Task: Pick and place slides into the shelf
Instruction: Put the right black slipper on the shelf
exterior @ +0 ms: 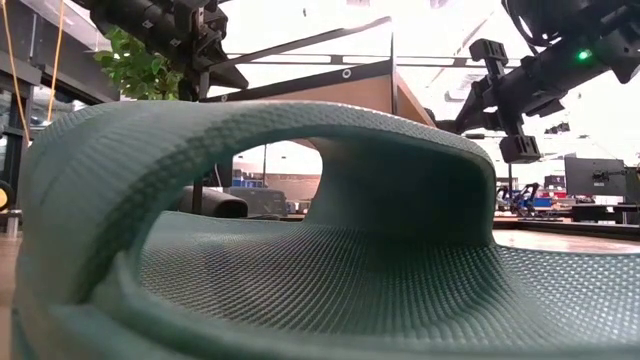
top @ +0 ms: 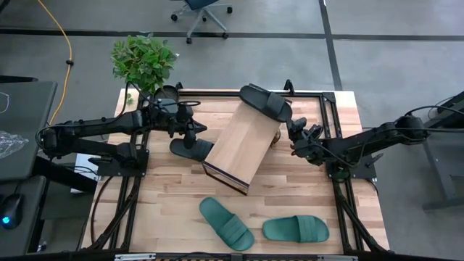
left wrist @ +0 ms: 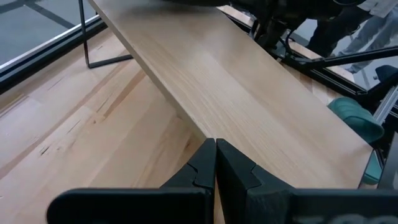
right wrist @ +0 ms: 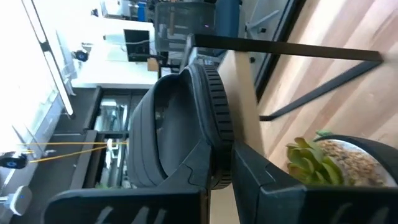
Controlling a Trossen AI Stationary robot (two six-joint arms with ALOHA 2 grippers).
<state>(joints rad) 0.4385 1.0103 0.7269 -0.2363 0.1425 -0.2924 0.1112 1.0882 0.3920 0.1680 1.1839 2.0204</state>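
One black slide (top: pixel 266 101) already sits at the upper end of the shelf (top: pixel 243 145), so the job looks about a quarter done, and the second black slide (top: pixel 190 149) seems to be the one in hand: it lies flat on the surface (top: pixel 290 196) just beside the shelf's left edge, right under the left claw (top: pixel 192 135). That claw hangs over it with its fingers (left wrist: pixel 205 168) pressed together and nothing between them, so by my reckoning it has to spread, come down over the strap and close before it can lift the slide up onto the slanted board. The left arm reaches in from the left side, stretched low across the surface past a potted plant (top: pixel 143 61). The right arm comes in from the right, its claw (top: pixel 296 132) near the shelf's upper right corner, close to the placed black slide; its fingers (right wrist: pixel 199 168) are closed on that slide's edge, gripping it. The two teal slides (top: pixel 226 222) (top: pixel 296 229) lie near the front edge of the surface, well apart from both claws and untouched.
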